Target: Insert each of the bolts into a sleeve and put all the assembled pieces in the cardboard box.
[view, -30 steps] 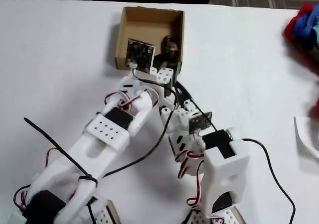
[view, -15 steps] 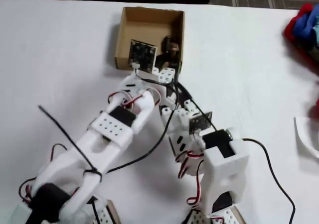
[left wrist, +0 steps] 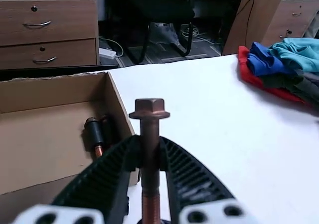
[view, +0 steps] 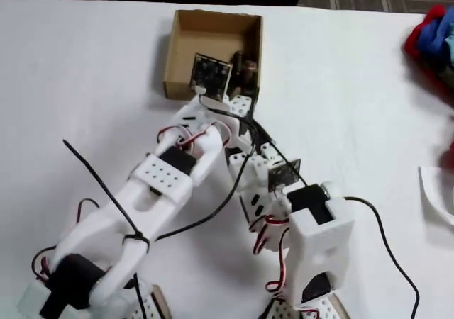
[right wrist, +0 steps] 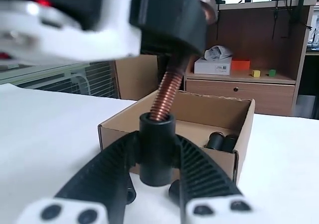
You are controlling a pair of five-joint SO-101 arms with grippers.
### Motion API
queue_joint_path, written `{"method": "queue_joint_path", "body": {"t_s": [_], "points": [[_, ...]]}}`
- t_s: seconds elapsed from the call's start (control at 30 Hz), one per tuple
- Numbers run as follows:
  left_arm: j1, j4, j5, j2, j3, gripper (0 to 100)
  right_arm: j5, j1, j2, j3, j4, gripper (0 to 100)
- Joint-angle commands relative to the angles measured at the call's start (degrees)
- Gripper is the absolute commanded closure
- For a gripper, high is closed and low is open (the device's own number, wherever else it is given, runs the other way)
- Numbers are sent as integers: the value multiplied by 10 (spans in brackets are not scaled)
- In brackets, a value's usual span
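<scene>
The left gripper [left wrist: 149,143] is clamped on a copper-coloured metal bolt with a hexagonal flanged head [left wrist: 149,110]. Its two black ribbed fingers [left wrist: 115,170] press the shank from 9 and 3 o'clock. The head stands clear of the fingertips at 12 o'clock, and the threaded part runs down between them toward 6 o'clock.

In the right wrist view, the right gripper [right wrist: 157,143] is closed around a short black cylindrical sleeve [right wrist: 156,159]. The sleeve stands upright, gripped on its flanks at 9 and 3 o'clock, with its open top just above the fingertips. The bolt's threaded end [right wrist: 166,97] comes down slightly tilted, its upper part leaning toward 1 o'clock, and enters that opening. How deep it sits cannot be told.

The bolt is reddish copper with coarse, even threads. The sleeve is matte black and smooth.

From the high view, the open brown cardboard box [view: 206,32] lies at 12 o'clock on the white table [view: 85,71]. The two grippers meet at its 5 o'clock corner. The left arm [view: 163,181] reaches in from 7 o'clock and the right arm [view: 319,234] from 6 o'clock.

Inside the box [left wrist: 50,134], against one wall, lies a black sleeve with a copper bolt through it [left wrist: 93,132]. The right wrist view shows two black round ends [right wrist: 222,141] side by side there.

A heap of red, blue and teal cloth [view: 429,32] sits at 2 o'clock, well apart from the box.
</scene>
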Motion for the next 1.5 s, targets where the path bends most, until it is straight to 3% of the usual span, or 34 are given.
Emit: {"method": "queue_joint_path", "body": {"t_s": [0.0, 0.33, 0.67, 1.0, 1.13, 1.23, 1.37, 1.47], "points": [[-6, 25, -5, -3, -19, 974, 5, 3, -5, -14, -20, 977], [-1, 47, -5, -55, 4, 974, 5, 3, -5, -14, -20, 977], [-4, 24, -6, -159, 150, 974, 5, 3, -5, -15, -20, 977], [-12, 19, -6, -164, 143, 974, 5, 3, -5, -15, -20, 977], [-23, 71, -6, -161, 107, 971, 5, 3, -5, -15, -20, 977], [-41, 122, -6, -160, 85, 900, 5, 3, -5, -15, -20, 977], [-54, 163, -5, -162, 76, 699, 5, 1, -5, -15, -20, 977], [-54, 164, -4, -164, 75, 669, 5, 1, -5, -15, -20, 977]]}}
